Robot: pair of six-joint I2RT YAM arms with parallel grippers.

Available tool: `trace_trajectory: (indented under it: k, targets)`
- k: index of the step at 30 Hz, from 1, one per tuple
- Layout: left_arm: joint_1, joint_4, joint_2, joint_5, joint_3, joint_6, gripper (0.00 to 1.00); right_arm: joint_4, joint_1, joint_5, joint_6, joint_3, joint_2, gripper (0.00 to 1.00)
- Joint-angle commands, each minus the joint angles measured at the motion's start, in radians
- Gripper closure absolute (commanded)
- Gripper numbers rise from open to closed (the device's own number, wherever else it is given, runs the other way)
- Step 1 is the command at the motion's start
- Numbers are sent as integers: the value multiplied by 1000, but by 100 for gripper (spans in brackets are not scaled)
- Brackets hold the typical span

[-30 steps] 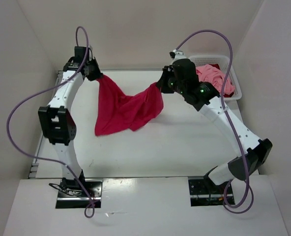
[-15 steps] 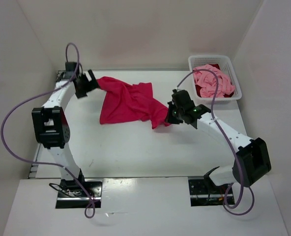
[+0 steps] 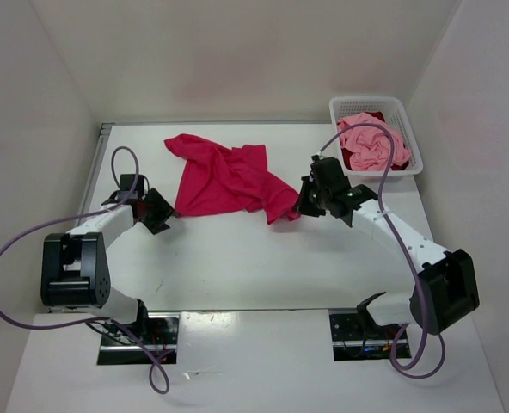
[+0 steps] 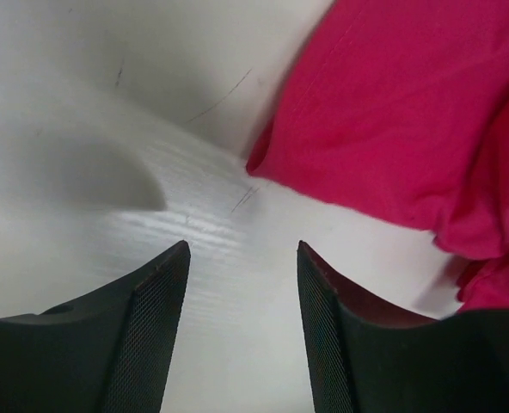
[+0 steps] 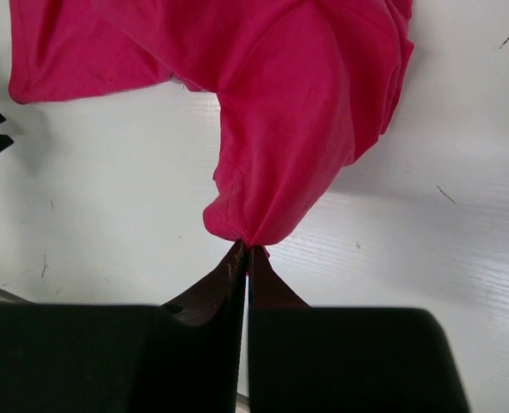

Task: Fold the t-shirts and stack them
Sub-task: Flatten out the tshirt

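The bright magenta-red t-shirt (image 3: 224, 176) lies rumpled on the table at the middle back. My right gripper (image 3: 299, 206) is shut on its near right corner (image 5: 250, 232), low over the table. My left gripper (image 3: 164, 215) is open and empty, on the table just left of the shirt's near left edge (image 4: 263, 163). The light pink t-shirt (image 3: 371, 142) lies bunched in the white basket (image 3: 413, 163) at the back right, on top of the dark crimson t-shirt (image 3: 351, 159), of which only a little shows.
The basket stands against the right wall. Side walls close in the table on left and right. The right arm's purple cable (image 3: 371, 129) loops over the basket.
My left gripper has let go of the shirt and drawn back toward me, down to the table. The shirt has dropped flat. My right gripper has come down, still holding its corner.
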Motion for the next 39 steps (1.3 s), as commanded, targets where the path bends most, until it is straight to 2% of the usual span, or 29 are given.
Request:
trace_trajectory:
  k: [1, 4, 9, 13, 15, 18, 20, 21, 24, 28, 29, 30, 31, 34, 39]
  targets:
    - [2, 155, 17, 9, -12, -142, 39, 32, -1, -12, 4, -15, -46, 98]
    - [2, 203, 60, 9, -12, -194, 41, 32, -1, -21, 13, -15, -56, 98]
    - [-9, 258, 136, 9, 6, -232, 51, 32, -1, -21, 22, -36, -76, 98]
    - [-18, 258, 184, 20, 37, -232, 65, 32, -1, -10, 31, -36, -85, 98]
    - [-18, 258, 184, 0, 37, -223, 76, 32, -1, 0, 32, -36, -85, 98]
    - [-18, 221, 184, -21, 102, -177, 91, -23, -1, 27, 50, -55, -85, 98]
    - [-8, 171, 141, -31, 148, -137, 96, -76, -1, 27, 68, -96, -74, 98]
    - [2, 154, 117, -40, 187, -92, 99, -76, -1, -14, 94, -128, -74, 96]
    - [58, 70, 5, -40, 224, -16, 100, -86, 68, -96, 130, -141, -19, 91]
    - [150, -38, -104, -29, 224, 117, 100, -126, 140, -105, 130, -151, 42, 81]
    - [163, -76, -113, -47, 224, 133, 100, -136, 140, -105, 139, -151, 42, 77]
    - [163, -87, -114, -60, 213, 142, 100, -136, 140, -86, 139, -151, 30, 63]
    - [163, -99, -126, -69, 202, 156, 100, -136, 131, -85, 139, -151, 20, 55]
    - [201, -109, -126, -69, 181, 165, 100, -106, 62, -76, 139, -142, 19, 42]
    - [210, -57, -89, -8, 172, 154, 100, 0, 49, -122, 160, -156, 130, 41]
